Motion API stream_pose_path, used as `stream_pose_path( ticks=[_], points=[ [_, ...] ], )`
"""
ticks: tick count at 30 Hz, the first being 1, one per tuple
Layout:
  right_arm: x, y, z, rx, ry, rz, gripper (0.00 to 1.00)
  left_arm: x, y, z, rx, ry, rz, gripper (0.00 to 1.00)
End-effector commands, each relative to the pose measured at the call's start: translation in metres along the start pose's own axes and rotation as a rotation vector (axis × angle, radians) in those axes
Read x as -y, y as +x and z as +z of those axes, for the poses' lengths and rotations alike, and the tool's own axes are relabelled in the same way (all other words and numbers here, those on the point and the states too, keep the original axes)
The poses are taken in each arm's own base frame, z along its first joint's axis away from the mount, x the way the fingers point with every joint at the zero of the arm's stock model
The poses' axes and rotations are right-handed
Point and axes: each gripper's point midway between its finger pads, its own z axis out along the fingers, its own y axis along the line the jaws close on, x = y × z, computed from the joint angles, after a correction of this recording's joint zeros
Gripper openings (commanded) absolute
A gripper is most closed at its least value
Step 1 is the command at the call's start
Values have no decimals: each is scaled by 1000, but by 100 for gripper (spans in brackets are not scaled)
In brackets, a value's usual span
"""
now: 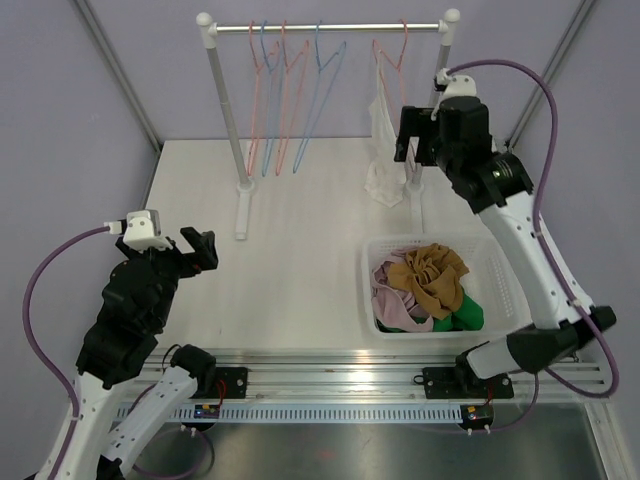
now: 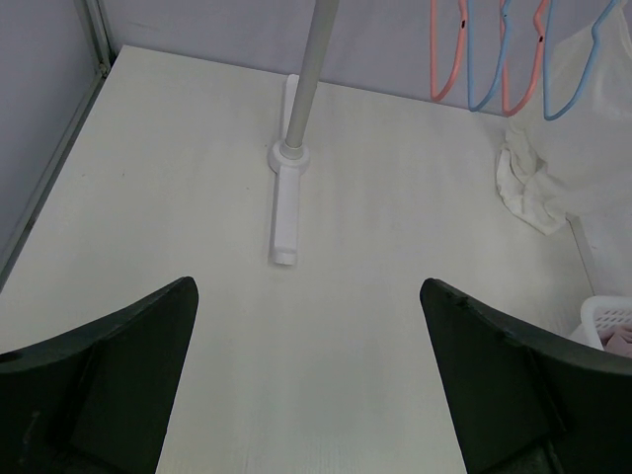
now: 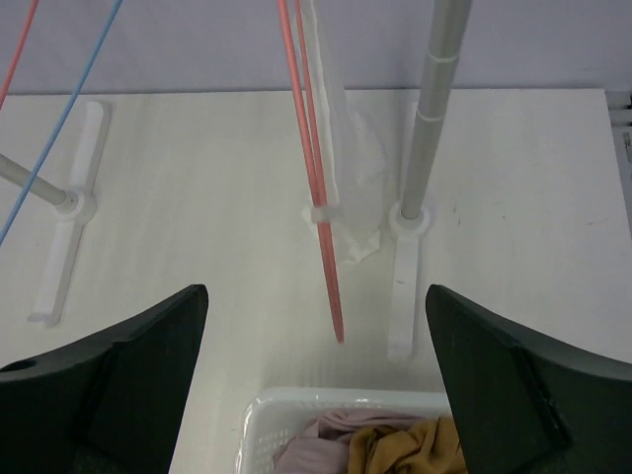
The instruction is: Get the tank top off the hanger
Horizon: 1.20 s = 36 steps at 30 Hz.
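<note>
tank top (image 1: 383,140) hangs upper right on the red hanger (image 1: 392,50), hem pooled on the table (image 1: 300,200). Looks light and floppy, I'd pinch near the shoulder. left gripper (image 1: 200,250) and right gripper (image 1: 411,150) both spread wide, empty

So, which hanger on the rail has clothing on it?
The rightmost red hanger: the white tank top hangs from it. The other hangers, red and blue, are bare.

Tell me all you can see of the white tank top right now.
The tank top is white, thin, soft-looking fabric. It hangs from a red hanger at the right end of the rail, beside the right post. Its lower part lies crumpled on the table by the post's foot. Nothing else touches it.
</note>
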Motion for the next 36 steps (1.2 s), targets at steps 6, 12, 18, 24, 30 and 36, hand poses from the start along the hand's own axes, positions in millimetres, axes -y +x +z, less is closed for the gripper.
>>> stream_pose_path(
  ticks=[6,12,18,24,30,36],
  points=[
    [-16,-31,67,-83,-44,-132,83,1,-6,6,24,-8,4,99],
    [-22,-33,101,-108,-55,-175,59,4,-3,7,10,11,9,99],
    [-25,-31,116,-103,-53,-180,33,6,-2,8,4,19,13,99],
    [-26,-32,116,-89,-54,-164,0,6,-2,8,0,19,14,99],
    [-43,-50,94,-41,-140,-85,0,6,-2,9,-1,19,12,99],
    [-51,-77,58,32,-204,-59,0,6,-1,10,-4,18,11,99]
  ],
)
